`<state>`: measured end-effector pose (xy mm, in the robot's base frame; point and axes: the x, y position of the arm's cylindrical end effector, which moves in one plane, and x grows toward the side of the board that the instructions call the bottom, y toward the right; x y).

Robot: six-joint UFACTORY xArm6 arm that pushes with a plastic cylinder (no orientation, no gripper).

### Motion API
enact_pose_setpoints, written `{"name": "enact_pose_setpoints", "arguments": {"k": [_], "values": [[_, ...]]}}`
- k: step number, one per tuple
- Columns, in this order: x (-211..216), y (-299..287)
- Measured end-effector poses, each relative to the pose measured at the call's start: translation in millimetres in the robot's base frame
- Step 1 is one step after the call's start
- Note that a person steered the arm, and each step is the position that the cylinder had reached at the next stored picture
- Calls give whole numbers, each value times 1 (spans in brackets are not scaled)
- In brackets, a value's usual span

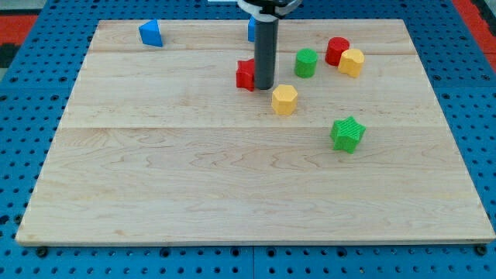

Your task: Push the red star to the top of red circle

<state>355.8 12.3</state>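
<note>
Upper centre of the frame: my tip (264, 86) rests on the board (194, 194), touching the right side of the red star (246, 75), which the rod partly hides. The rod carries no jaws to open or close. The red circle (336, 50) lies well to the star's right, slightly higher, touching a yellow block (351, 62). The star's orientation and long axis cannot be made out. Judged: my tip stands on the wrong side for a rightward push.

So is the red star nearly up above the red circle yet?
Not yet. Nothing looks finished: the red star sits well to the view's left of the red circle and lower, with the green block between them. In hand: my tip rests against the star's right side. Left: getting the star right, then above the circle.
</note>
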Motion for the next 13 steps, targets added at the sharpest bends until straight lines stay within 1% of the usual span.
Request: {"name": "enact_pose_setpoints", "arguments": {"k": [1, 2, 3, 4, 6, 7, 9, 10, 11, 12, 13], "values": [[-28, -46], [-36, -96], [-33, -142], [-58, -140], [-73, -36], [-74, -2], [-111, 61], [-120, 35], [-130, 39], [-122, 91], [-110, 105]]}}
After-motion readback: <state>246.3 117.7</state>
